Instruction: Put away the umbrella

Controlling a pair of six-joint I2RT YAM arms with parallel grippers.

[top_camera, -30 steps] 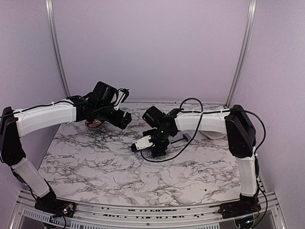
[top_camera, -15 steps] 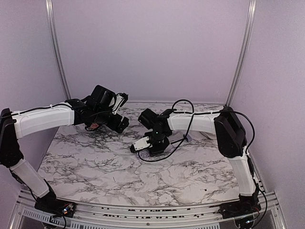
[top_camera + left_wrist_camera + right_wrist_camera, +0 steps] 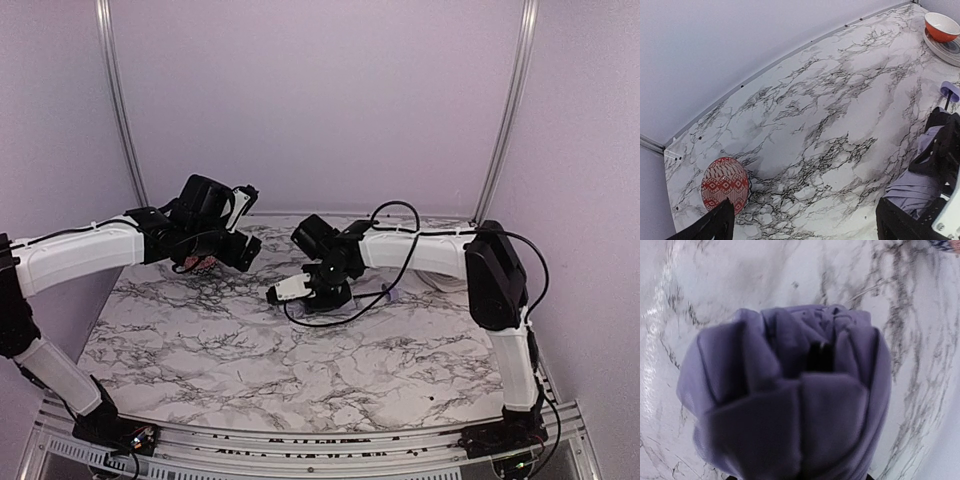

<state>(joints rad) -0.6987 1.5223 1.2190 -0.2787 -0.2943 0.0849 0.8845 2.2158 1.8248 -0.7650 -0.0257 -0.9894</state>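
White-and-black links on the near left: left arm climbing from its base, elbow pushed out to the side, long forearm slanting in over the marble table [image 3: 300, 370]. At its end the left gripper [image 3: 232, 248], held above the surface, fingers [image 3: 715, 225] spread wide with nothing between.

On the near right, right arm standing almost straight up from its base, bent sharply at the elbow, forearm reaching leftward over the table, wrist tipped down. Under it the right gripper [image 3: 325, 297], set low onto the umbrella [image 3: 790, 390]. Folded lavender fabric filling the wrist view, fingers hidden there, but closed on the bundle and pinching it.

Lying on the table at mid-depth, a little right of centre, thin black shaft and small lavender handle [image 3: 950, 90] pointing off toward the right side.

Farther back on the left, red patterned dish [image 3: 725, 186] close by the left gripper. At the far right, orange bowl [image 3: 941, 25] sitting on a plate [image 3: 940, 49].
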